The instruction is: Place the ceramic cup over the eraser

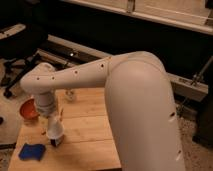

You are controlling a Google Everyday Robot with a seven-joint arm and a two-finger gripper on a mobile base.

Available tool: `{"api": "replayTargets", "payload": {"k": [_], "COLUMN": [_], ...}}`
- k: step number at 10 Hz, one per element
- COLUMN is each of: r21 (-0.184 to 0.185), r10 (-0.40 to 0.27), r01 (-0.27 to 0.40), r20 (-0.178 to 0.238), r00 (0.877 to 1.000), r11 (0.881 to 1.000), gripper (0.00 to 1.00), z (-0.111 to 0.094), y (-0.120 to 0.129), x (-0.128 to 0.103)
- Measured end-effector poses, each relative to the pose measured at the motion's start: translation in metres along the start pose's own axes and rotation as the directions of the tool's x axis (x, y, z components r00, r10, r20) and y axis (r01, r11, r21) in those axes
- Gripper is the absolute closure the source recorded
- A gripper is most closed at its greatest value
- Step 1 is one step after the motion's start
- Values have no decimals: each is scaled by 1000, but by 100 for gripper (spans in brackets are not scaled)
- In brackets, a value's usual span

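On the wooden counter (90, 135), a flat blue pad (32, 150) lies at the near left corner, and an orange-red bowl (29, 109) sits behind it at the left edge. Just right of these, the tool (55, 131) points down from the white arm (75, 80), holding the ceramic cup (56, 131) low over a small dark block, apparently the eraser (54, 143). Farther back stands a small clear bottle (71, 94).

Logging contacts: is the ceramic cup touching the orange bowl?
Apart. The camera view shows bare table between the ceramic cup, under the gripper, and the orange bowl.
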Motion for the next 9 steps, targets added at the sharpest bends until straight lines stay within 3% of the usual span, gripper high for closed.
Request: {"api": "replayTargets", "payload": {"k": [9], "r21": [-27], "r10": [-1], "r01": [1], "r20": [3], "r00": [1000], "r11": [1000], "gripper": [20], "z": [-1], "y": [-1], "x": [-7]}}
